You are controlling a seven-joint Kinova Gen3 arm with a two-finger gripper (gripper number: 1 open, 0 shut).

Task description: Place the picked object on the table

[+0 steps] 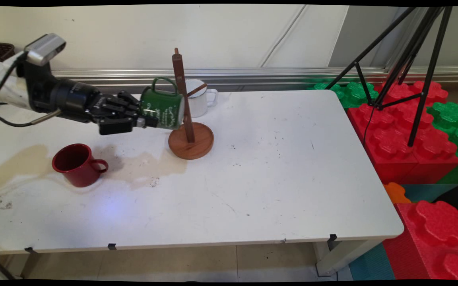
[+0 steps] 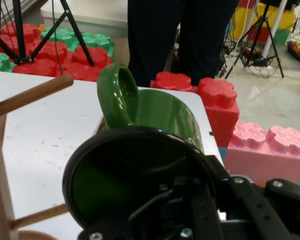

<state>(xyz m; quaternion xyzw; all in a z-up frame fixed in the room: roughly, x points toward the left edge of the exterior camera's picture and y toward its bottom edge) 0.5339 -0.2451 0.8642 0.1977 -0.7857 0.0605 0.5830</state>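
Surface: white table [image 1: 276, 167], scuffed, with a brownish shadow [image 1: 145, 167] spread across the left part.
Room: pale wall [image 1: 133, 35] behind the table with a metal rail [image 1: 253, 73] at its foot; black tripod [image 1: 408, 67] at right, standing on large red and green foam blocks [image 1: 404, 139]; in the hand view, dark trouser legs [image 2: 180, 40] beyond the table's far end, with more red and pink blocks [image 2: 267, 150] on the floor.
Gripper: gripper [image 1: 147, 119] reaching in from the left, horizontal, above the table; fingers clamped on the rim of the green mug [image 1: 162, 107], one finger inside the mouth as the hand view shows.
Green mug: lying on its side in the air, mouth toward the gripper, handle uppermost, base against or just beside the post of the wooden mug tree [image 1: 187, 119]; inside looks empty.
Mug tree: round base on the table, upright post with pegs; one peg [image 2: 30, 95] sticks out just left of the mug handle in the hand view.
White mug [image 1: 201, 101]: behind the mug tree, upright, handle to the right; contents not visible.
Red mug [image 1: 77, 163]: upright on the table below the gripper, well apart from it, handle to the right; looks empty.
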